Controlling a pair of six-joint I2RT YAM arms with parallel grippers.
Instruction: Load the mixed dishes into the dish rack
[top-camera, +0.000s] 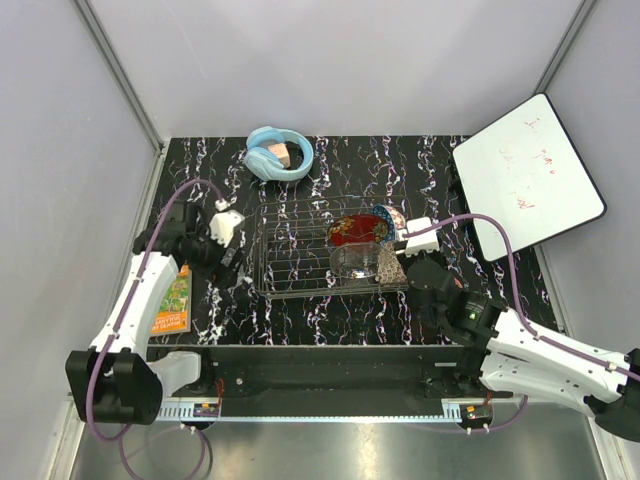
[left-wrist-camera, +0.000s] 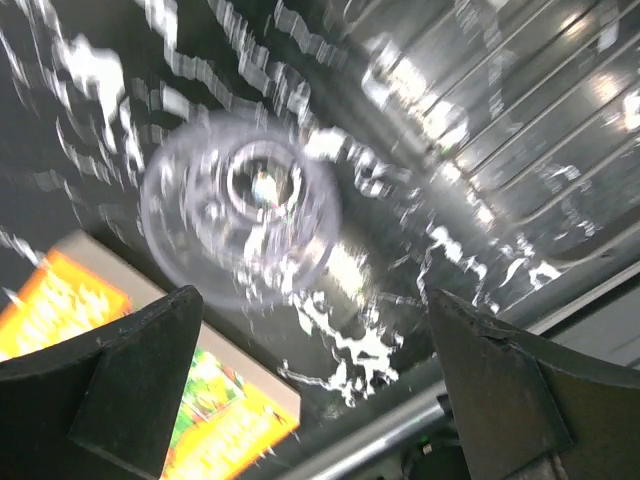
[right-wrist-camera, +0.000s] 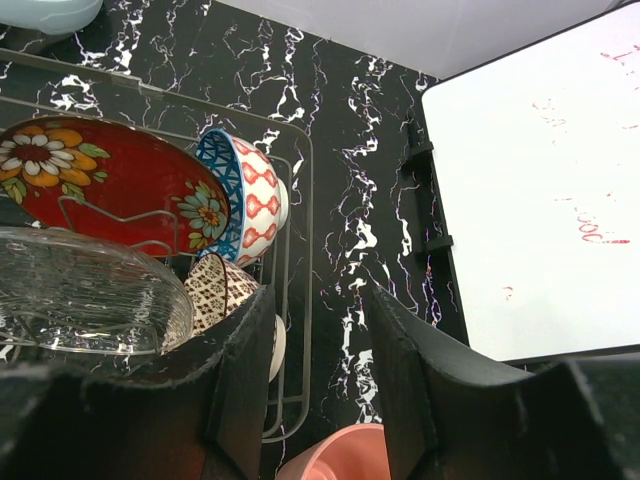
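**Four dishes in the rack, two out on the table**

At the left of the top view we see an orange and green leaflet (top-camera: 173, 300) lying flat on the black marble table (top-camera: 300, 320). Just right of it is the left gripper (left-wrist-camera: 312, 305). Its jaws are wide apart and hold nothing. In the left wrist view the clear tumbler (left-wrist-camera: 240, 215) sits on the table a little past the fingers (left-wrist-camera: 130, 380), nearer the left one. It looks blurry there. It is outside the rack, whose wires run across the upper right of that view.

The light-blue headphones (top-camera: 278, 152) lie near the top edge of the table.

The dish rack (top-camera: 290, 250) is in the middle of the table. Four dishes sit at its right end. The red floral plate (top-camera: 355, 230) stands tilted on its edge. The blue patterned bowl (top-camera: 385, 222) lies on its side, close against the plate's right. The clear glass bowl (top-camera: 355, 262) is just below the plate in the frame. The beige lattice-patterned bowl (top-camera: 388, 265) leans on its side next to the glass bowl.

The right gripper (right-wrist-camera: 318, 300) is at the rack's right end. Its jaws stand a little apart, and we see table and the rack's wire edge between the tips. The pink plastic cup (right-wrist-camera: 335, 458) peeks in at the bottom of the right wrist view, low between the fingers and near the rack's wire edge.

The white board (top-camera: 528, 175) lies slanted at the upper right.
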